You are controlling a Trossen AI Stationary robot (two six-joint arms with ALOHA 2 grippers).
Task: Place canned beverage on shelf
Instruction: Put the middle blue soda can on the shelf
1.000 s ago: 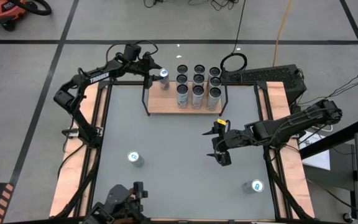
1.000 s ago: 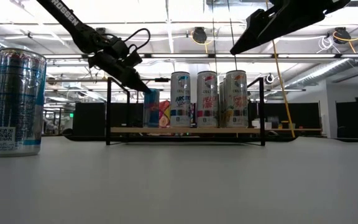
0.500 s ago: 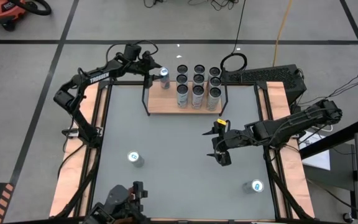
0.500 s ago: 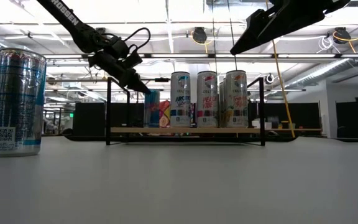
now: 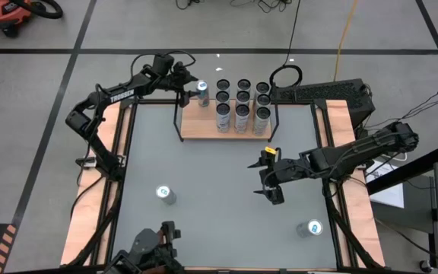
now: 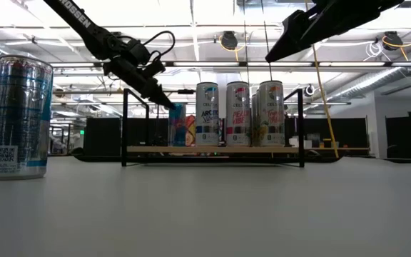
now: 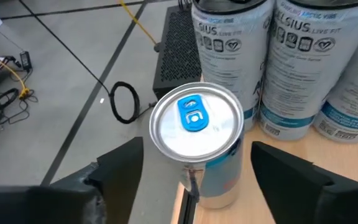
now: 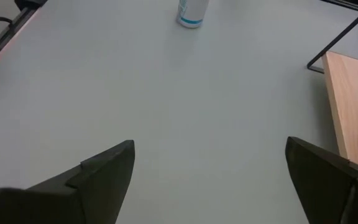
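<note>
High view shows the grey tabletop (image 5: 219,167) with the wooden shelf (image 5: 204,129) at its far edge. The left gripper (image 5: 189,86) hangs over the shelf's left end, its fingers (image 7: 120,168) spread either side of a blue-tabbed can (image 7: 197,149) and apparently clear of it, so the can seems to stand on the board on its own. The right gripper (image 5: 267,183) waits above mid-table with fingers wide and empty.

The can stands very near the shelf's end and its black rod; a finger brushing it as the arm lifts away could tip it off.

Besides that can, the shelf holds a block of nine tall cans (image 5: 242,105). Two spare cans (image 5: 164,195) (image 5: 310,228) stand on the tabletop.
</note>
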